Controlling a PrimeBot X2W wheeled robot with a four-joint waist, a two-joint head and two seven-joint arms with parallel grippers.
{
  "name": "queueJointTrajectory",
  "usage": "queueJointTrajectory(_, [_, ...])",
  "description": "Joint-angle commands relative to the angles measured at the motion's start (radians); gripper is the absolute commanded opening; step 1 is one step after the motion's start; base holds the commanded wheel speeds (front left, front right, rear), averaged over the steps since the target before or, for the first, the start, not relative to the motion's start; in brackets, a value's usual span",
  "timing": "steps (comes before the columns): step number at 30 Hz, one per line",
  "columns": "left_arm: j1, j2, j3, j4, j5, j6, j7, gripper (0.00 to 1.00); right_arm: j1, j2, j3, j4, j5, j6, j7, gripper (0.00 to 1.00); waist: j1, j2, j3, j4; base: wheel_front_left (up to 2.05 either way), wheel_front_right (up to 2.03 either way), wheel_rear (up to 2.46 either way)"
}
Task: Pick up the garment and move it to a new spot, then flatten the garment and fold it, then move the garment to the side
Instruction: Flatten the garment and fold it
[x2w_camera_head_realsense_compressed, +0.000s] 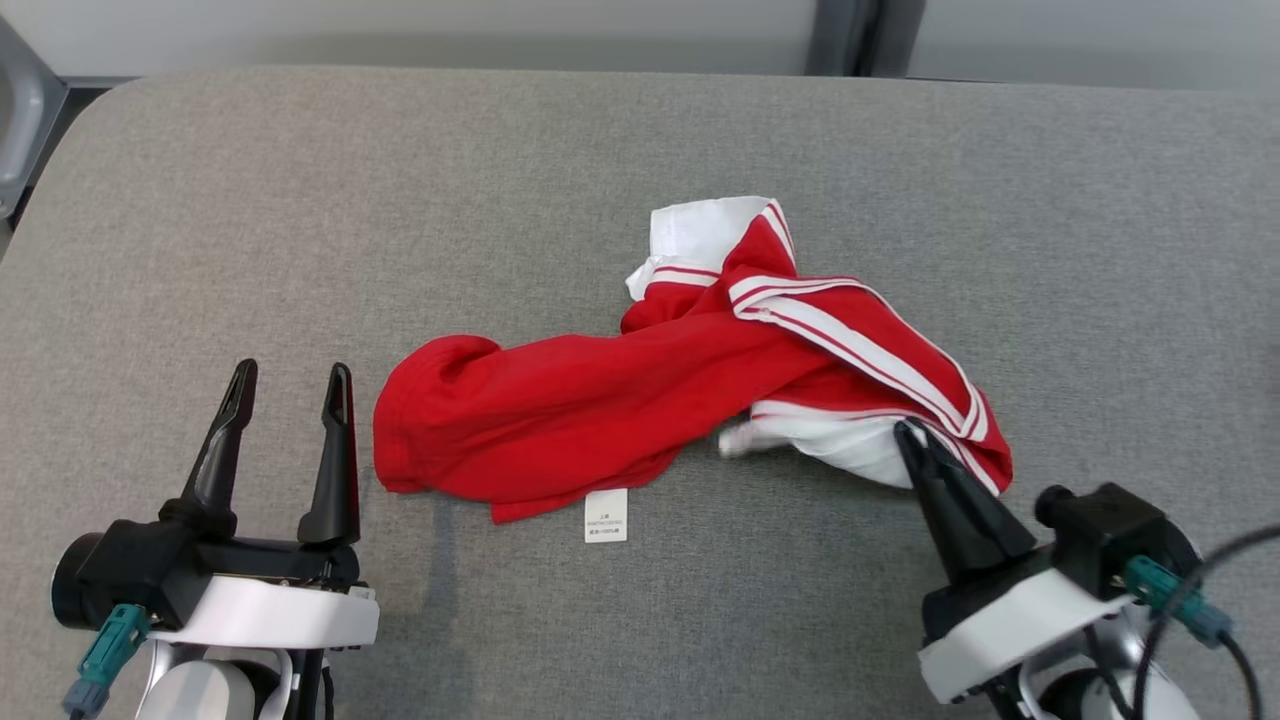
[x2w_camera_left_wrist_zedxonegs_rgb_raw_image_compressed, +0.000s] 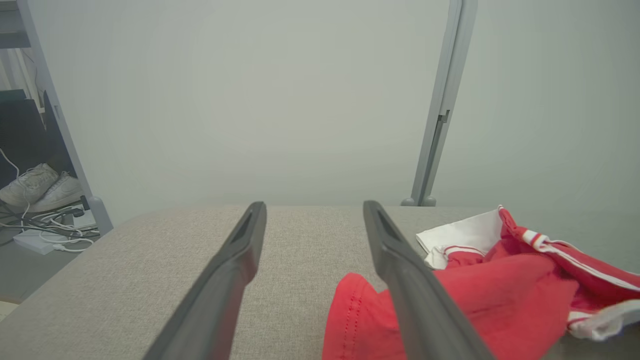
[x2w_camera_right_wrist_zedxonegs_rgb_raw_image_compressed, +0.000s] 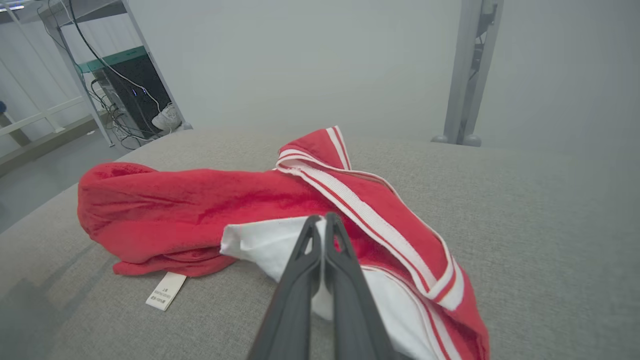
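A crumpled red garment (x2w_camera_head_realsense_compressed: 600, 400) with white panels and striped trim lies across the middle of the grey fabric table (x2w_camera_head_realsense_compressed: 300, 220), its care label (x2w_camera_head_realsense_compressed: 606, 515) poking out at the front. My right gripper (x2w_camera_head_realsense_compressed: 905, 428) is shut, its tips pinching the white fold at the garment's front right; in the right wrist view the closed fingers (x2w_camera_right_wrist_zedxonegs_rgb_raw_image_compressed: 320, 220) press into that white cloth (x2w_camera_right_wrist_zedxonegs_rgb_raw_image_compressed: 260, 245). My left gripper (x2w_camera_head_realsense_compressed: 290, 375) stands open just left of the garment's red end, holding nothing. The left wrist view has the red hem (x2w_camera_left_wrist_zedxonegs_rgb_raw_image_compressed: 360, 310) beside the open gripper's (x2w_camera_left_wrist_zedxonegs_rgb_raw_image_compressed: 312, 210) right finger.
The table's rounded left corner (x2w_camera_head_realsense_compressed: 60, 130) and far edge border bare grey cloth all round the garment. A grey post (x2w_camera_left_wrist_zedxonegs_rgb_raw_image_compressed: 440, 125) stands behind the table. A rack with shoes (x2w_camera_left_wrist_zedxonegs_rgb_raw_image_compressed: 40, 187) and cables sits on the floor to the left.
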Motion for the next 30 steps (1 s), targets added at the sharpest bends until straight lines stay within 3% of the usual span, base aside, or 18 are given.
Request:
queueJointTrajectory(1, [0.007,0.003,0.004,0.000,0.009,-0.005,-0.003,1.00,0.015,-0.003,-0.013,-0.022,-0.005,0.000,0.001,0.00,0.0000,0.0000,-0.008,-0.008,0.00,0.00,0.00])
queueJointTrajectory(10, [0.041,0.017,0.014,-0.011,0.013,0.013,0.001,1.00,0.111,0.019,-0.130,-0.229,-0.026,0.000,0.006,0.00,0.0000,0.0000,-0.049,-0.045,0.00,0.00,0.00])
queueJointTrajectory(17, [0.075,0.033,0.029,-0.038,0.009,0.033,0.019,1.00,0.224,0.020,-0.265,-0.319,-0.007,0.000,0.015,0.00,0.0000,0.0000,-0.078,-0.067,0.00,0.00,0.00])
queueJointTrajectory(22, [0.099,0.043,0.038,-0.062,0.005,0.046,0.033,1.00,0.274,0.021,-0.317,-0.280,0.035,0.000,0.005,0.00,0.0000,0.0000,-0.088,-0.084,0.00,0.00,0.00])
queueJointTrajectory(30, [0.099,0.050,0.029,-0.083,0.003,0.055,0.057,1.00,0.290,0.021,-0.285,-0.054,0.087,0.000,-0.028,0.00,0.0000,0.0000,-0.092,-0.088,0.00,0.00,0.00])
